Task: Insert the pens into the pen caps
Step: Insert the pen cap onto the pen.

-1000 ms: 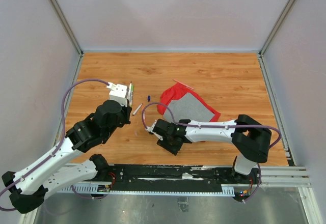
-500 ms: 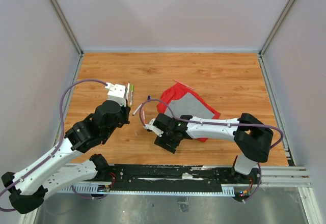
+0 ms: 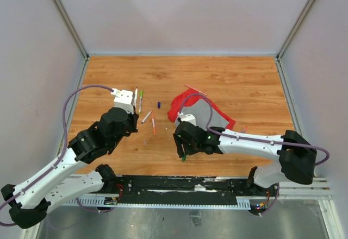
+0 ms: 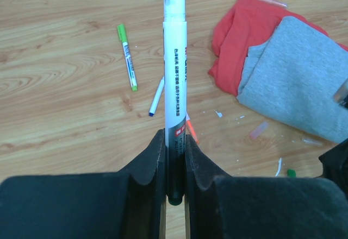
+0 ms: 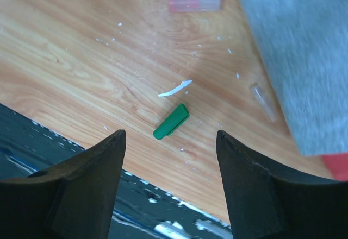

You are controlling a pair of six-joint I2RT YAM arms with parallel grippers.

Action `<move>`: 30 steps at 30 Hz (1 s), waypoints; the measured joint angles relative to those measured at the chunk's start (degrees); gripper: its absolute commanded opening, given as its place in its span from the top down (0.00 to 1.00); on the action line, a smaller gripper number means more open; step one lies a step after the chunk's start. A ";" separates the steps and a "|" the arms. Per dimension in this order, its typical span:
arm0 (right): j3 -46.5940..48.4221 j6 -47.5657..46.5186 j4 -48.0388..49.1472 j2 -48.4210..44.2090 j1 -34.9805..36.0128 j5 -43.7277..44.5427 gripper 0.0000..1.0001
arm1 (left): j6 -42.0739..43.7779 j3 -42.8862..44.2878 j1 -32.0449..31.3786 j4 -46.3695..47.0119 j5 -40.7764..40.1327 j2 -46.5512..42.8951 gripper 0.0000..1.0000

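Note:
My left gripper (image 4: 175,141) is shut on the dark end of a white pen (image 4: 175,81), which sticks out ahead of it, above the table (image 3: 244,81). On the wood lie a green pen (image 4: 126,57), a thin white pen (image 4: 156,95) and an orange pen (image 3: 153,125). My right gripper (image 5: 169,138) is open and hovers low over a green cap (image 5: 171,121) near the table's front edge, with the cap just ahead of the fingertips. A pink cap (image 5: 194,2) and a clear cap (image 5: 263,100) lie beyond it. A blue cap (image 3: 159,104) sits left of the cloth.
A red-and-grey cloth (image 3: 201,111) lies crumpled at mid-table, with a pink pen (image 3: 196,89) at its far edge. The black rail (image 3: 190,184) runs just under the right gripper. A small orange piece (image 3: 244,129) lies right of the cloth.
The orange pen still lies on the wood. My right gripper has opened, risen a little and turned, over the green cap. The left arm has barely moved.

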 measured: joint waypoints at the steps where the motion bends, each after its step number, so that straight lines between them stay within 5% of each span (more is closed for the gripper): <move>1: -0.68 3.43 -0.07 -0.83 0.00 1.01 0.32 | 0.00 0.00 0.00 0.00 0.00 0.00 0.99; 13: -1.66 35.76 -3.02 -4.13 0.94 7.19 0.33 | 0.00 0.00 0.00 0.00 0.02 -0.04 0.99; 30: 4.90 41.18 -9.35 8.90 1.81 4.98 0.46 | 0.00 0.00 0.00 0.00 0.04 0.50 0.99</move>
